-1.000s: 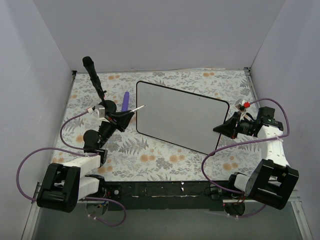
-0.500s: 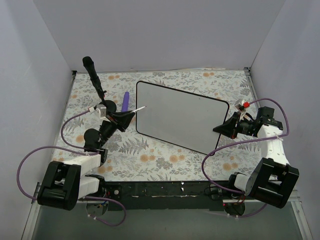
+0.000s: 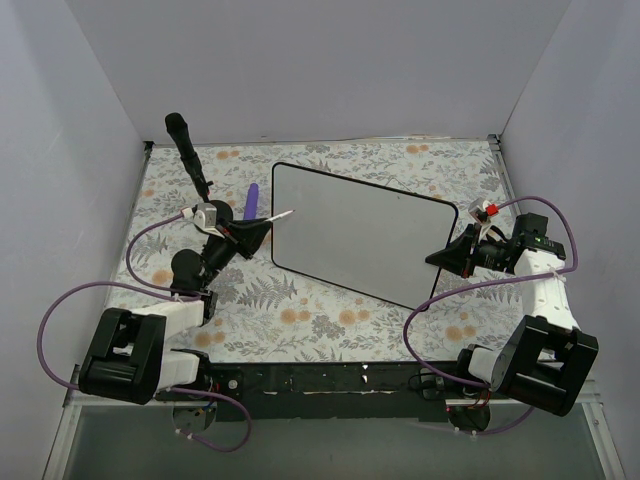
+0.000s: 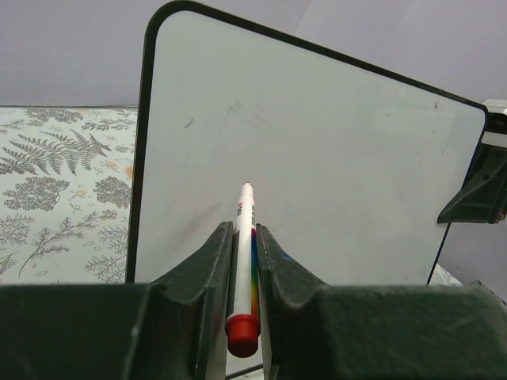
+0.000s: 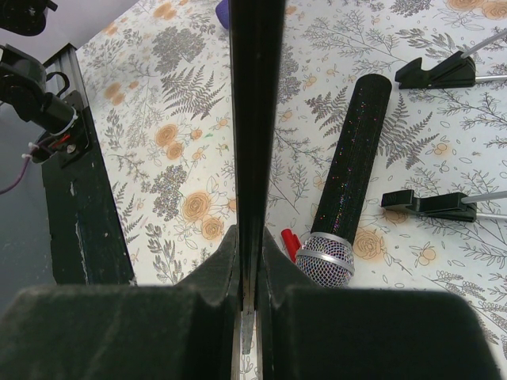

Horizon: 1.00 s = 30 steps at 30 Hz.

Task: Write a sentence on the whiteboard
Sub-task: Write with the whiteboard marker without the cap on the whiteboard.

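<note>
Red-ended marker (image 4: 244, 237) sits clamped in the left fingers (image 4: 210, 261), tip aimed at the whiteboard (image 4: 317, 158); contact is unclear. Ease it on squarely near the left edge, pressing lightly, while the right fingers (image 5: 222, 261), closed on the board's right edge, brace it. Tilted up over the table (image 3: 300, 320), its glossy white face, black-rimmed, shows no letters, only faint smudges.

Plain pale grey walls (image 3: 330, 70) stand on three sides. The tablecloth (image 3: 300, 312) shows grey ferns and orange flowers. A black strip (image 3: 330, 380) lines its near edge.
</note>
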Each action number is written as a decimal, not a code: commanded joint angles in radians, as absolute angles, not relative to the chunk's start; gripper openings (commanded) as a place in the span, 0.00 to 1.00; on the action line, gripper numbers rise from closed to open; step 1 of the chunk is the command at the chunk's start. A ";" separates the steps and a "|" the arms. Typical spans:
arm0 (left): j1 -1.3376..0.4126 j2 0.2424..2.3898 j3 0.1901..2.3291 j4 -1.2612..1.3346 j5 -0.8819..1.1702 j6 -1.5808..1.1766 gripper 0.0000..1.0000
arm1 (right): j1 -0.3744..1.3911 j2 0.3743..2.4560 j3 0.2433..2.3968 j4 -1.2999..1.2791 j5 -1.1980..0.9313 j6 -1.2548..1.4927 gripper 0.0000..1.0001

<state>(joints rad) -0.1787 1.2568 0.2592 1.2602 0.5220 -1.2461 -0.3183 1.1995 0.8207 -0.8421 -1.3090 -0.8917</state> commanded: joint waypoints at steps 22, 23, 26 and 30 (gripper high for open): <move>-0.176 1.272 0.296 1.307 0.561 -1.244 0.00 | -0.299 1.198 0.834 -0.844 -1.249 -0.940 0.01; -0.176 1.275 0.299 1.307 0.563 -1.244 0.00 | -0.299 1.198 0.833 -0.842 -1.249 -0.940 0.01; -0.175 1.282 0.301 1.312 0.563 -1.246 0.00 | -0.298 1.200 0.831 -0.842 -1.249 -0.940 0.01; -0.176 1.298 0.305 1.315 0.561 -1.244 0.00 | -0.298 1.198 0.833 -0.844 -1.249 -0.940 0.01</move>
